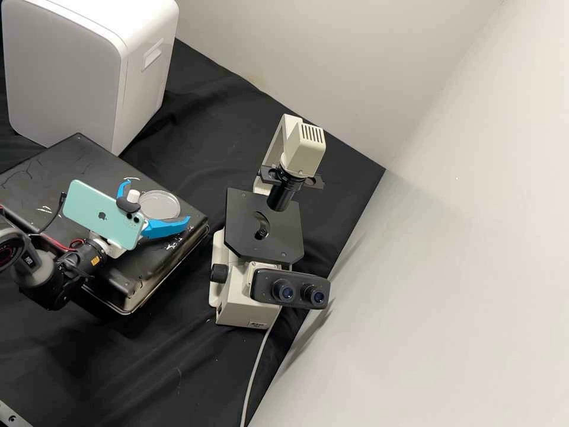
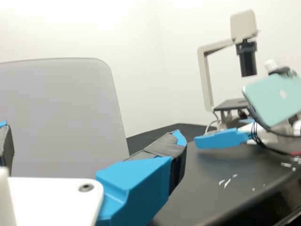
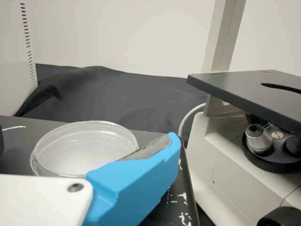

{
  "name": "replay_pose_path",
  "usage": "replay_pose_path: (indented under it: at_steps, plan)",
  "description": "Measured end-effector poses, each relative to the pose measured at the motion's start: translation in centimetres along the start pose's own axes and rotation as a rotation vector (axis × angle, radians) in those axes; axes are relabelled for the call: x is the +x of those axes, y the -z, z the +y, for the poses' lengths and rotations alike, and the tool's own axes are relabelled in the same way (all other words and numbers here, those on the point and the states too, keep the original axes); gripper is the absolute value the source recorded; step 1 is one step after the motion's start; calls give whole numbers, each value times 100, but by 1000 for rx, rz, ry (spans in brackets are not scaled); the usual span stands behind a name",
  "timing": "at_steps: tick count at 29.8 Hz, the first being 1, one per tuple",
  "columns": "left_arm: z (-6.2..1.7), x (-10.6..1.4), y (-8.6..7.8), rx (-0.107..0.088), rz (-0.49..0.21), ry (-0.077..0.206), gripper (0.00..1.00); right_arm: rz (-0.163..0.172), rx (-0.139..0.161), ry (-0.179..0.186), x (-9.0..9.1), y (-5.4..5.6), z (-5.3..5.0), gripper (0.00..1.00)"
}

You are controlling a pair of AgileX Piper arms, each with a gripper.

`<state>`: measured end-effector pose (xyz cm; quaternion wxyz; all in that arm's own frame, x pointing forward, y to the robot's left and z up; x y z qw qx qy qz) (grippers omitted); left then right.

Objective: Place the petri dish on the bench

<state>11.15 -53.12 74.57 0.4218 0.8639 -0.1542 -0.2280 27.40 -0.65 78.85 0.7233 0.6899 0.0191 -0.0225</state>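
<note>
Hidden: right arm (image 1: 41,279) cut off at the high view's left edge; mint phone (image 1: 104,213) on its wrist covers the claw's base.
Right claw (image 1: 155,203): released, held low and level, blue fingers (image 1: 169,225) either side of the petri dish (image 1: 159,203); one pad at the rim, a gap at the other.
Left claw (image 2: 90,132): spread, nothing between, one finger mostly cut off; faces the white appliance (image 2: 56,113).
Petri dish: flat on the black case (image 1: 71,160), which stands on the counter (image 1: 195,136).
Beyond: microscope (image 1: 261,237), just beside the case.
</note>
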Motion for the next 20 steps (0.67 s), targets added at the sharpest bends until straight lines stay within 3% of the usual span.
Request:
replay_pose_path:
  at_steps: [1,4,8,12,15,20]
  plan:
    - [13,4,7,-31,-5,-11,100,0,-6,0,-12,4,3,100]
    - [24,3,14,-63,-4,-17,100,8,-7,3,-26,28,-6,100]
    - [24,3,12,-64,-6,-18,100,16,-17,-1,-60,71,-7,100]
    - [27,3,2,-59,-18,-21,100,-4,-5,-27,-136,96,8,100]
    - [27,3,2,-60,-18,-21,100,-54,30,-74,-194,90,28,100]
    - [27,3,2,-60,-18,-21,100,-66,115,-83,-231,42,57,100]
